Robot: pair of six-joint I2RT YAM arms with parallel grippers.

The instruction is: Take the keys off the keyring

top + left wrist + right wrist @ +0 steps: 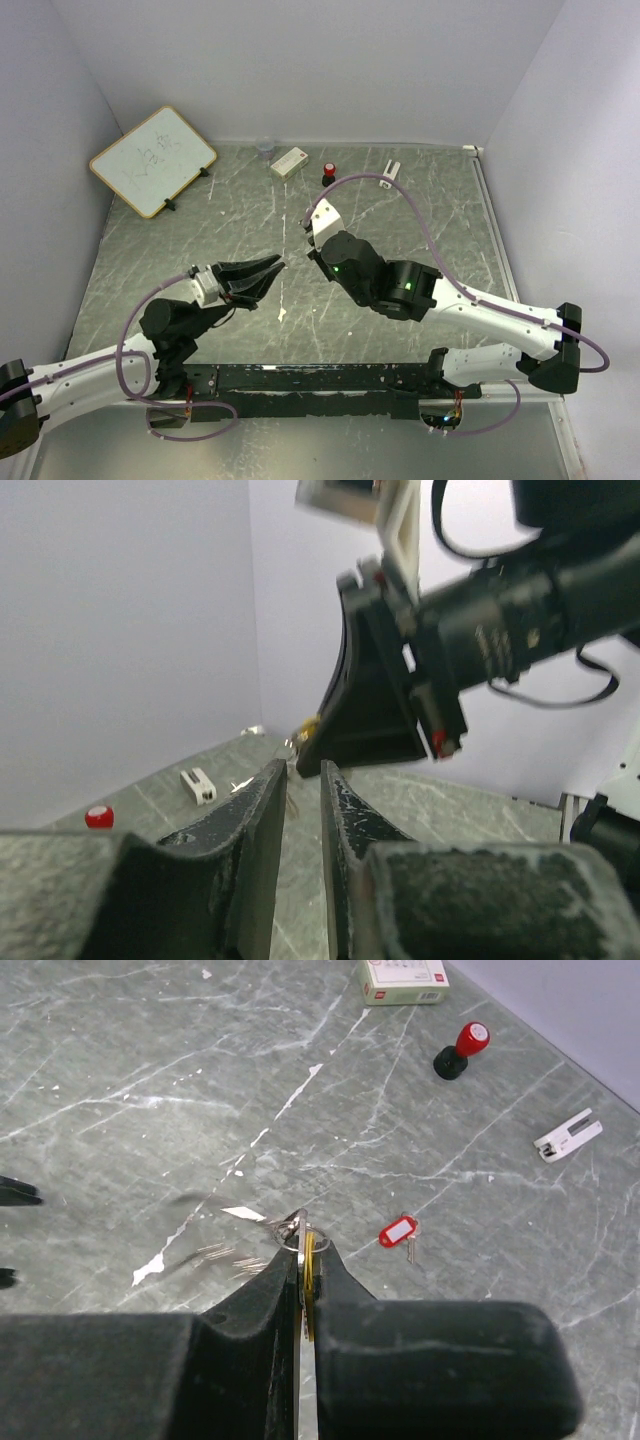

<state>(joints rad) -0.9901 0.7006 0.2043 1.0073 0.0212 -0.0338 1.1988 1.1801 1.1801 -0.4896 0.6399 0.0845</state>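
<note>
The right fingers (270, 1300) are clamping shut on the yellow-headed key (312, 1256). Its tan head is showing as a thin strip pinched between them. The keyring (289, 1232) is poking out just past their tips, clear of the table (120, 1080). Just beside those tips, on the side away from the red key, some silver streaks are smearing across the right wrist view. They are probably the small silver keys (215, 1255) dangling from the ring, but they are too blurred to be sure.

The red-headed key (397, 1231) is lying flat on the table, ahead of the right fingers and a little to the side, apart from the ring. That one looks already removed.

The left fingers (255, 820) are pointing at the right fingers with only a narrow gap between them, gripping nothing. Their tips are sitting just short of the ring and the held key. They are not touching the ring.

The step in hand seems to be working off another key, with the right side acting as the holder. The next move is likely asking the left fingers to close on the thin wire itself, or on a dangling key. The key then has to be threaded round the coil to the split end. The wire is fine and springy, so the pinch has to land squarely or it will slip out.
</note>
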